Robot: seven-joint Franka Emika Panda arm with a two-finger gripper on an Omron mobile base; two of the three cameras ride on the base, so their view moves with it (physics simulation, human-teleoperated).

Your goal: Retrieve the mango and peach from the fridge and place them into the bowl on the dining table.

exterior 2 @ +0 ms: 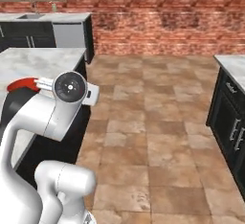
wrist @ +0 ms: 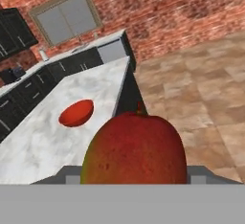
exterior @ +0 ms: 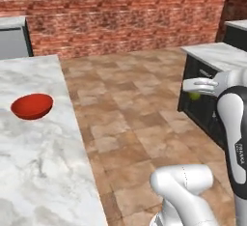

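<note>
Claw (exterior: 193, 91) grips the mango (wrist: 134, 150), held in the air over the tiled floor (exterior: 135, 104), well apart from the tabletop. In hand view the mango sits right up close btw the finger tips: oval, mostly deep red w/ yellow-green down its left side, small stem on top. In left base view just a bit of yellow-green peeks out under the white hand at right.

L to R in left base view: dining table (exterior: 38, 162), white marble w/ grey veins, takes the left side; red bowl (exterior: 32, 106) sits on it near the middle of its left part, shallow, glossy. Then open brown tile floor, then dark cabinets (exterior: 200, 99) w/ a marble counter on top at right, just behind the claw. Brick wall (exterior: 125, 12) across the back.

Right base view: robot's own wrist covers most of the bowl, only a red sliver at left shows. Hand view: bowl lies up-left of the mango on the tabletop, w/ bare marble and the table's dark edge between.

Finger tips themselves mostly hidden behind the fruit; mango's lower part cut off.
</note>
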